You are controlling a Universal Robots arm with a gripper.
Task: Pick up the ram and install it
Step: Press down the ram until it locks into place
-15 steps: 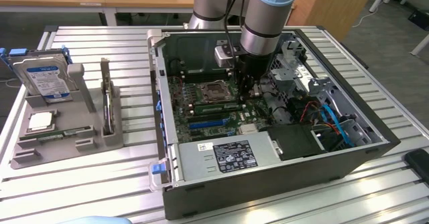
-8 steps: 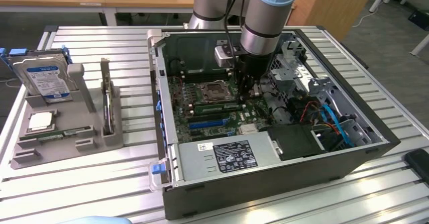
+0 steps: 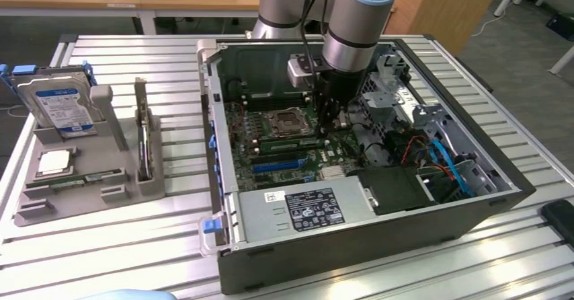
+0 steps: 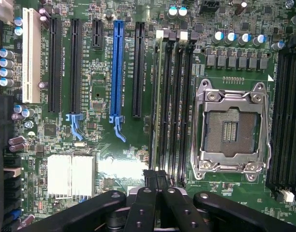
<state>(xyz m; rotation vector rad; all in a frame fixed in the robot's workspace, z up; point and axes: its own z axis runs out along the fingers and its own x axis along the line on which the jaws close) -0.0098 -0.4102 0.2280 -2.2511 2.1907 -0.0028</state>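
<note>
In the wrist view a ram stands edge-on as a thin pale strip in the outermost memory slot, beside the empty processor socket. My gripper is shut, its dark fingertips pressed together over the near end of that strip. Whether they pinch it or only rest on it is unclear. In the exterior view my gripper reaches down into the open computer case, at the end of the slots. A second ram lies flat in the grey holder.
The holder at the exterior view's left also carries a hard drive, a square silver chip and a thin board standing on edge. Inside the case are drive cages, blue cables and the power supply.
</note>
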